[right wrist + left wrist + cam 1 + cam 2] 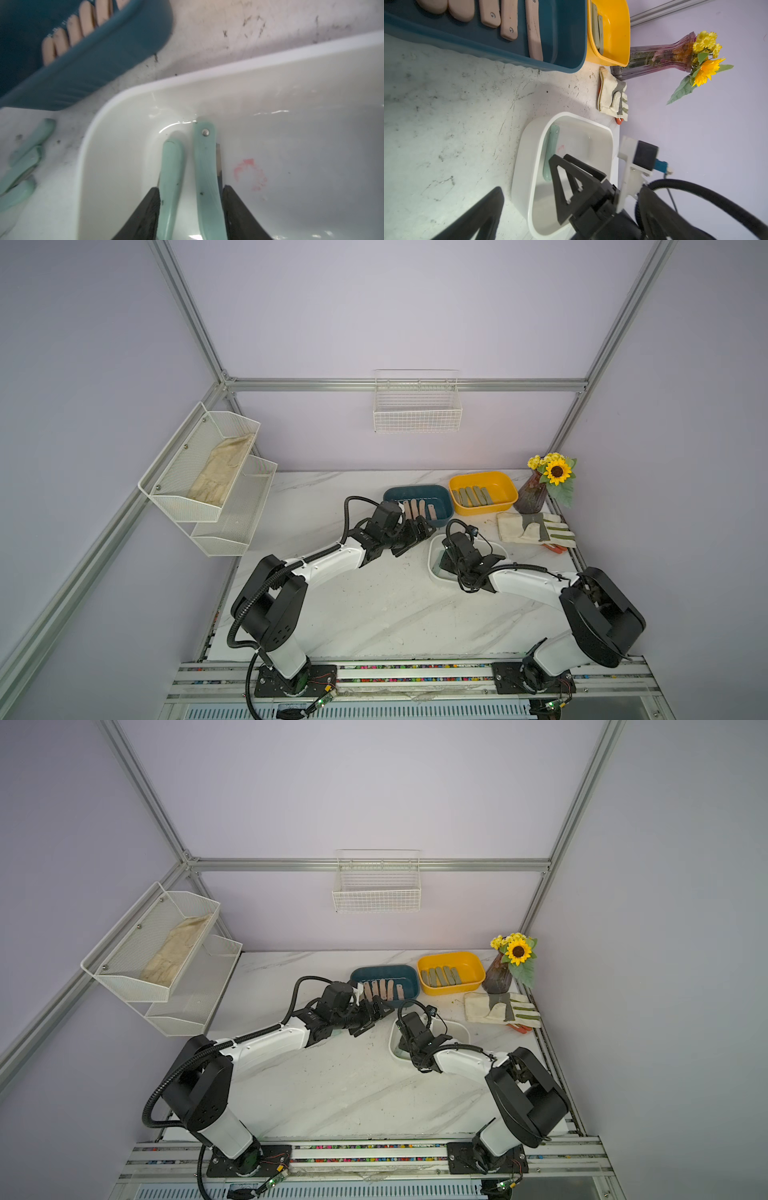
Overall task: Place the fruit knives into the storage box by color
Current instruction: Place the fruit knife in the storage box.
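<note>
Now: sorting looks well along; mint is the colour in hand.
Right claw (190, 187): down inside the white tub (145, 87), jaws parted and flanking two mint knives (170, 176) that lie on the tub floor. A gap shows between the pair, so you are probably pinching neither, though the view is soft at the tips.
Left claw (422, 531): jaws wide apart, nothing seen in them, hovering by the blue tub (488, 47).
Loose mint knives (25, 158): on the tabletop (374, 605), just beside the white tub.
Sorted: pink knives (508, 18) in the blue tub; olive knives (471, 496) in the yellow tub (505, 485).
Handling: light, stiff, smooth plastic bars; expect them to slip and skate.
Hold: across the narrow width at mid-length, clear of the rivet end; a metal edge peeks along one.
</note>
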`<move>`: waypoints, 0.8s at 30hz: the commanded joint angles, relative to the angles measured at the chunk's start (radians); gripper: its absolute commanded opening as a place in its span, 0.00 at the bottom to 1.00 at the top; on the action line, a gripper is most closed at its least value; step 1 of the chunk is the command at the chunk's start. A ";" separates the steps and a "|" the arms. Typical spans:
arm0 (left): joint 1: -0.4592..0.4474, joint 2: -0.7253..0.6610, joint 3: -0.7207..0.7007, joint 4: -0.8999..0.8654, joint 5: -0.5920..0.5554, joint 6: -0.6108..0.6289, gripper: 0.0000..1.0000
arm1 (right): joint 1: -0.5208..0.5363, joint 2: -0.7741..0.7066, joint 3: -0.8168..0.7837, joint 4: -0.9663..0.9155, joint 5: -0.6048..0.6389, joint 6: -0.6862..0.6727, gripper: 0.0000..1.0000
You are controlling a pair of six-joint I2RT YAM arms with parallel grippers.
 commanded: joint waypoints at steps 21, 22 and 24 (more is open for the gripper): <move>0.332 -0.523 -0.292 -0.213 -0.127 0.136 1.00 | 0.151 0.366 0.489 -0.003 -0.307 -0.376 0.62; 0.350 -0.544 -0.298 -0.223 -0.134 0.142 0.99 | 0.156 0.392 0.501 0.006 -0.313 -0.376 0.62; 0.391 -0.580 -0.307 -0.246 -0.139 0.155 1.00 | 0.165 0.454 0.527 0.016 -0.329 -0.376 0.63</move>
